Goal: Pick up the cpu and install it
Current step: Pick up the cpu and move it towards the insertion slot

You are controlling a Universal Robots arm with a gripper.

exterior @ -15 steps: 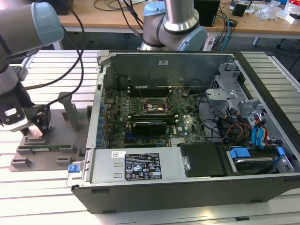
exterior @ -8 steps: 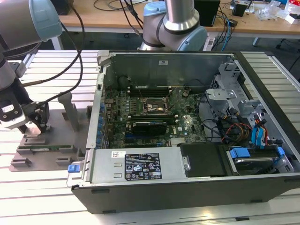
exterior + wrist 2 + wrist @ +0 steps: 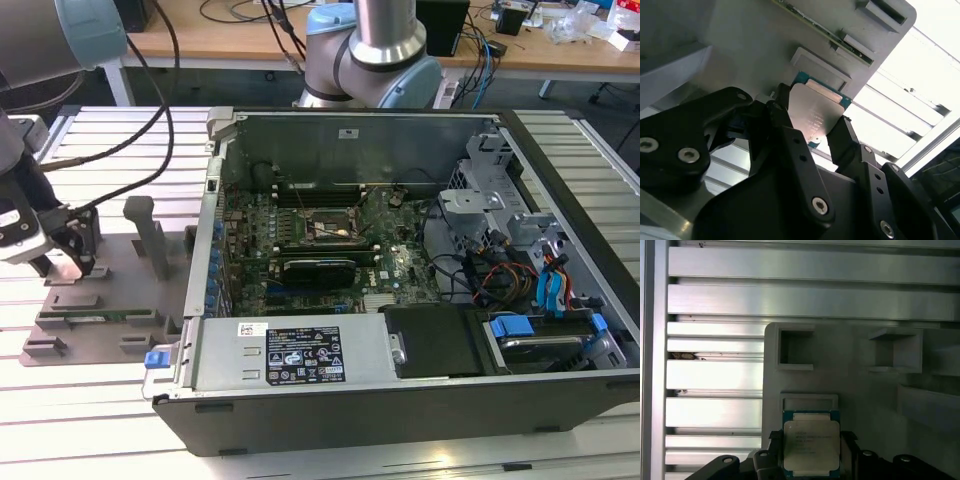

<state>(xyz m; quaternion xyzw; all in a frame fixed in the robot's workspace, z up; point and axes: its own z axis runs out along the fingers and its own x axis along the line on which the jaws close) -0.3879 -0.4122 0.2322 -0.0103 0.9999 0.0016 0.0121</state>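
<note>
Low over the grey fixture tray [image 3: 110,300], at its end farthest from the open computer case [image 3: 350,130]: the claw [image 3: 65,250], narrowed onto the cpu [image 3: 811,442]. In both wrist views, a black finger [image 3: 785,120] against each of two opposite edges of the chip, metal lid up and bare between them. Gripped by the edges, most likely, to keep lid and underside contacts untouched and the chip level. Cannot tell whether lifted clear or resting in its shallow seat on the fixture tray, just beside a low raised ledge. Elsewhere on the fixture tray: square open pockets [image 3: 795,347] with nothing visible inside, upright posts [image 3: 150,235], and a thin green-edged strip [image 3: 95,318] in a slot; seemingly a holder made to present each part at a known spot. Under the fixture tray, a slatted aluminium surface [image 3: 120,130]. Beside the fixture tray, on the exterior view's right, the case lying open side up, probably to leave the motherboard [image 3: 400,270] reachable from above. Inside: a socket [image 3: 325,232] at the board's middle, a black card [image 3: 320,268] next to it, a power supply [image 3: 290,355] along one long wall, and drive bays [image 3: 540,300] with blue tabs and cabling at the end farthest from the fixture tray.
</note>
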